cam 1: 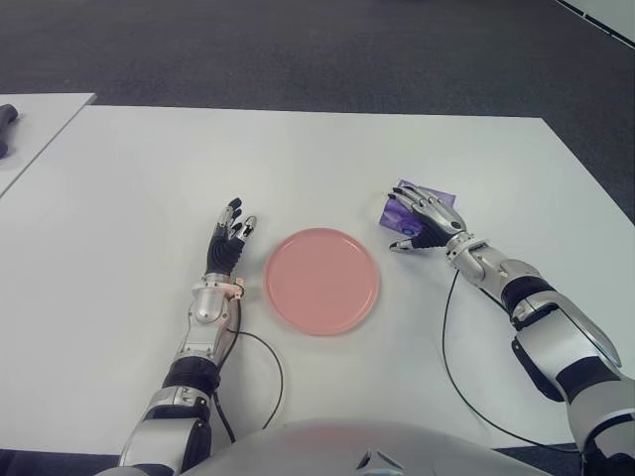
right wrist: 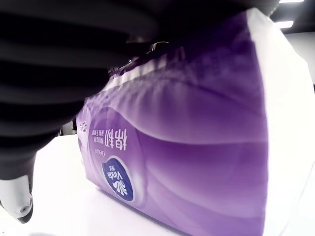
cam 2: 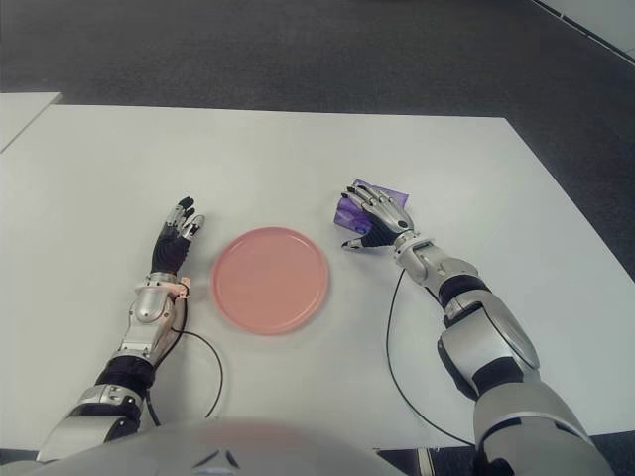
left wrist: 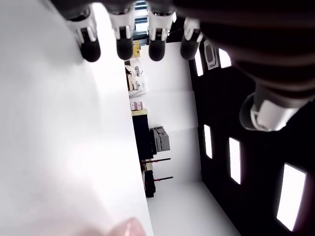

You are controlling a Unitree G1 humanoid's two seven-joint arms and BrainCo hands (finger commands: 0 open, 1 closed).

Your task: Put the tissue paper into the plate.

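A purple pack of tissue paper [cam 1: 396, 209] lies on the white table [cam 1: 149, 178], to the right of the round pink plate [cam 1: 321, 280]. My right hand [cam 1: 417, 226] is laid over the top of the pack with its fingers stretched across it. Its thumb [cam 1: 401, 245] points toward the plate and stands apart from the pack. In the right wrist view the pack [right wrist: 197, 147] fills the picture just under the palm and sits on the table. My left hand [cam 1: 230, 238] shows just left of the plate, fingers straight, holding nothing.
A second white table [cam 1: 40, 114] stands at the far left with a dark object [cam 1: 6, 127] on its edge. Thin black cables [cam 1: 451, 357] trail from both wrists across the near part of the table. Dark carpet [cam 1: 298, 50] lies beyond the far edge.
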